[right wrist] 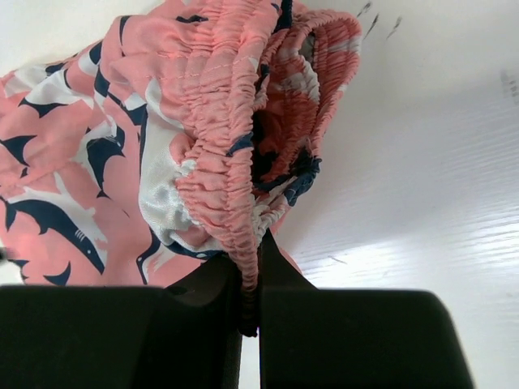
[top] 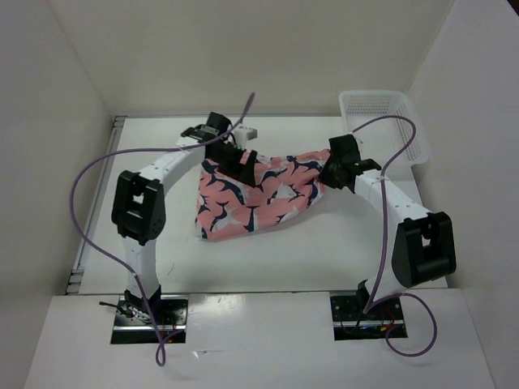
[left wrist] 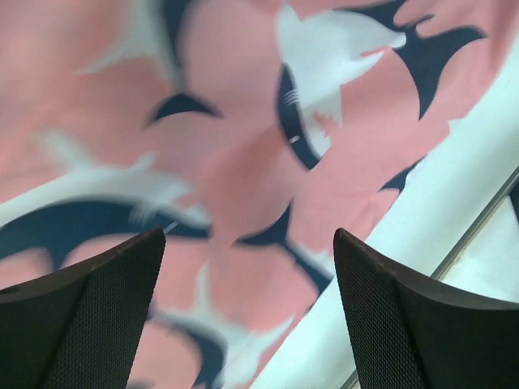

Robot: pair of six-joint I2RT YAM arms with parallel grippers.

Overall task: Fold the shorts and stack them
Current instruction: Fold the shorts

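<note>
The salmon-pink shorts (top: 255, 198) with navy and white shark shapes lie spread across the middle of the white table. My right gripper (top: 331, 174) is shut on their elastic waistband (right wrist: 231, 190), which is pinched between the two fingers (right wrist: 219, 300) and lifts the right end of the cloth. My left gripper (top: 241, 166) hovers over the shorts' upper left part with its jaws wide open. In the left wrist view the printed fabric (left wrist: 243, 170) fills the gap between the black fingertips (left wrist: 122, 292), with nothing gripped.
A white plastic mesh basket (top: 381, 121) stands at the table's back right corner. Purple cables loop off both arms. A small white block (top: 246, 130) is part of the left gripper. The table's edge (left wrist: 454, 211) shows at right in the left wrist view.
</note>
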